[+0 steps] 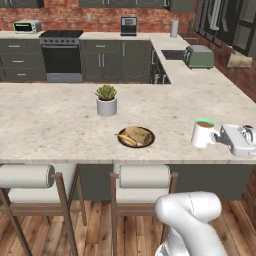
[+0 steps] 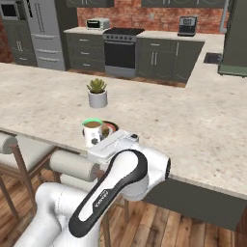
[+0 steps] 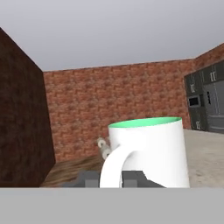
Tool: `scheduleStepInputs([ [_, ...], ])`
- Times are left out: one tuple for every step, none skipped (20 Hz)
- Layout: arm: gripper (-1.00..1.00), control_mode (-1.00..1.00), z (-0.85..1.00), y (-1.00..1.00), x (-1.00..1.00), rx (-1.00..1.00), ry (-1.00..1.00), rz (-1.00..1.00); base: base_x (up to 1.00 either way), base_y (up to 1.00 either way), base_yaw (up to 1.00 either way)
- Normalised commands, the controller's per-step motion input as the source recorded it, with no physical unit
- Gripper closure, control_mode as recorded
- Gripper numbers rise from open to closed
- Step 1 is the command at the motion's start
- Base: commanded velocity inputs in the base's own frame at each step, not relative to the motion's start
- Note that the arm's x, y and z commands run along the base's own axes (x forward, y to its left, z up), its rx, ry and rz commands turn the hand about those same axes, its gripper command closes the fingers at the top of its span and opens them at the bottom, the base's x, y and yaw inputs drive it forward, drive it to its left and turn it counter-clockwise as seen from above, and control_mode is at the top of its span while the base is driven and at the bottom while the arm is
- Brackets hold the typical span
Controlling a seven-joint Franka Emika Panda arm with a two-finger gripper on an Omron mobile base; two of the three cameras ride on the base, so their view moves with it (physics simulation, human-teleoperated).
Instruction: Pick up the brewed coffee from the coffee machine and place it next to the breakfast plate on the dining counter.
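Brewed coffee (image 1: 203,134): held upright by its handle, jaws of the gripper (image 1: 218,137) clamped on it, at the dining desk (image 1: 50,120) near edge, right of the breakfast plate (image 1: 136,136). Potted plant (image 1: 106,100) stood behind.

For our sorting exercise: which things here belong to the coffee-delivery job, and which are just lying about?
Job: white green-rimmed mug of coffee, held by its handle; small round dark plate of food; beige speckled stone counter; boxy dark coffee machine.
Lying about: grey potted plant; green-grey toaster; padded bar stools.
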Motion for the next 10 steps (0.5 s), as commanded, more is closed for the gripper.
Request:
scheduleStepInputs([
  [1.00,-1.00,-0.79,-0.24,0.84,0.00,0.00,0.09,0.00,0.00,0.00],
  [1.00,-1.00,-0.74,-0.14,1.00,0.00,0.00,0.15,0.00,0.00,0.00],
  [1.00,-1.00,-0.56,-0.36,0.86,0.00,-0.03,0.16,0.00,0.00,0.00],
  [1.00,-1.00,-0.44,-0.47,0.87,0.00,0.00,0.15,0.00,0.00,0.00],
  [1.00,-1.00,-0.37,-0.47,0.76,0.00,0.00,0.13,0.00,0.00,0.00],
  [1.00,-1.00,-0.53,-0.44,0.69,-0.03,0.00,0.11,0.00,0.00,0.00],
  [1.00,-1.00,-0.62,-0.36,0.66,-0.08,0.00,0.07,0.00,0.00,0.00],
  [1.00,-1.00,-0.72,-0.16,0.74,-0.11,0.00,0.04,0.00,0.00,0.00],
  [1.00,-1.00,-0.66,-0.09,0.75,-0.10,0.00,0.03,0.00,0.00,0.00],
  [1.00,-1.00,-0.57,0.00,0.75,-0.07,0.00,0.04,0.00,0.00,0.00],
])
